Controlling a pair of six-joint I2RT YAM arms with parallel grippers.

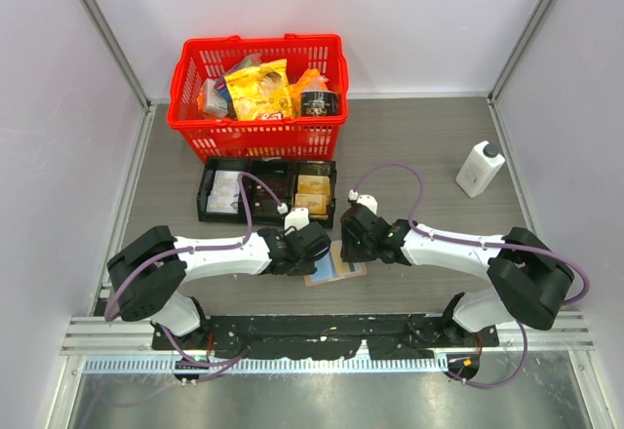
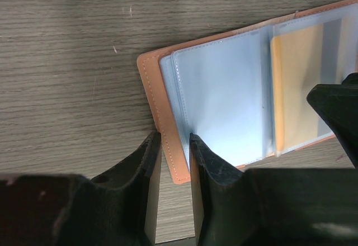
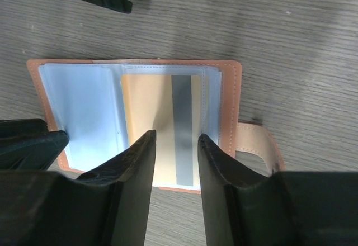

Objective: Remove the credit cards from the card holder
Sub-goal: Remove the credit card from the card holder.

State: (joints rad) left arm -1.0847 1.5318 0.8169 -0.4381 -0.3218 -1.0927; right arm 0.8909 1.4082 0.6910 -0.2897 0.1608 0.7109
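Hovering above, left gripper and right gripper flank the open holder, lower centre; left wrist: jaws a slit apart straddling its lower-left edge, probably pinning, grip unclear; right wrist: jaws part-open, empty, over the gold card.

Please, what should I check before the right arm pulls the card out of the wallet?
1. Tan leather folding card holder lies open, flat: ok.
2. Gold plastic card with grey stripe visible in the holder: ok.
3. Left gripper straddles the holder's edge; firm hold: cannot tell.
4. Right gripper open, over the card: ok.
5. More cards in the pale blue sleeves: cannot tell.
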